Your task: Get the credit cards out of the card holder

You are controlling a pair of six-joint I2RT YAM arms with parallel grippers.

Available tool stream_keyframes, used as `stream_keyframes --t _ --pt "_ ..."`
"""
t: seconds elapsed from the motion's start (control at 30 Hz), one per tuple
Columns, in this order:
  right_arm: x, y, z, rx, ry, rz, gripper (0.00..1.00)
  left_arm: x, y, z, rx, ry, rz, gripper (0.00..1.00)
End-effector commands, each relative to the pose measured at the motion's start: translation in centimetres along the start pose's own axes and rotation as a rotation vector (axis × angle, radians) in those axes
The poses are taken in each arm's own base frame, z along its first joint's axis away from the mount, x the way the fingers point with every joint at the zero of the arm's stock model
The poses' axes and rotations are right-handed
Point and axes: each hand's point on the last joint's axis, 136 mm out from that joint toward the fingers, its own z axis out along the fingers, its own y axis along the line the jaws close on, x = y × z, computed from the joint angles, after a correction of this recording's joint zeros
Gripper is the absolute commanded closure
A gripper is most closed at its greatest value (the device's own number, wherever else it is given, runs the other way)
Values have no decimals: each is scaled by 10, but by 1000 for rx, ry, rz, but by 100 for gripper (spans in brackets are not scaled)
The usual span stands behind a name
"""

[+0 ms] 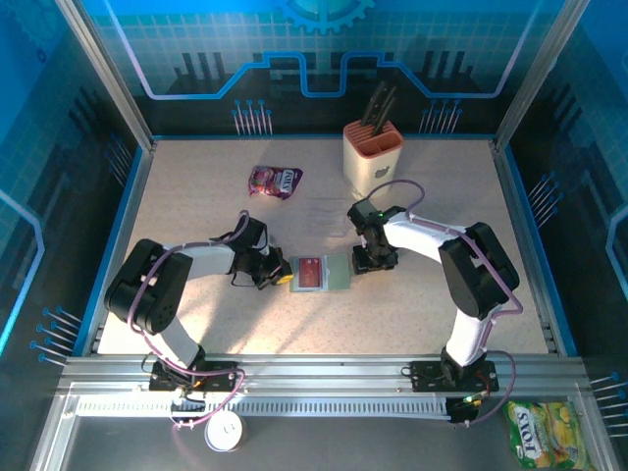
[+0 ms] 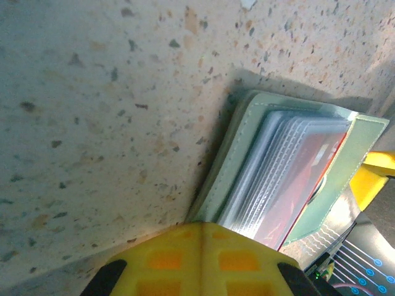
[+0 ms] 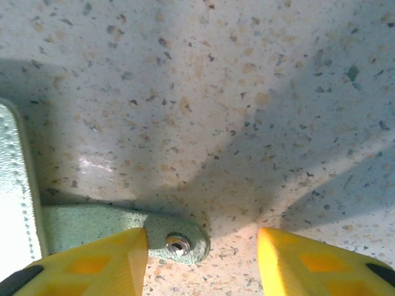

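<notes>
The sage-green card holder (image 1: 337, 276) lies open and flat mid-table, with a red credit card (image 1: 310, 273) showing in its slots. In the left wrist view the card holder (image 2: 242, 139) shows clear ribbed sleeves over the red card (image 2: 311, 179). My left gripper (image 1: 282, 276) (image 2: 202, 237) is shut, its yellow tips meeting at the holder's left edge with nothing between them. My right gripper (image 1: 365, 262) (image 3: 202, 254) stands open at the holder's right side. The snap tab (image 3: 162, 235) lies flat on the table between its fingers, beside the left one.
A beige knife block (image 1: 373, 153) stands at the back, with a purple snack pouch (image 1: 275, 181) to its left. A yellow-green pouch (image 1: 546, 433) lies off the table at the front right. A white round object (image 1: 224, 432) sits below the left arm's base.
</notes>
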Motion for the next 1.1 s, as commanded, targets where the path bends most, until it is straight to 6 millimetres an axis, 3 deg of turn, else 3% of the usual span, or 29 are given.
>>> stream_keyframes --t 0.0,0.27,0.73,0.93,1.07 --pt "7 -9 8 33 45 18 48 19 34 3 -110 39 -83 100" --pt "9 -10 11 36 47 25 48 17 26 -1 -93 33 -69 100" --pt "-8 3 -44 8 -65 2 47 11 -7 -23 -39 2 -18 100" --pt "-16 20 -65 -22 -109 -22 47 11 -26 -31 -11 -8 13 99" --pt "-21 36 -74 -59 -124 -44 47 16 -36 -25 -12 11 38 99"
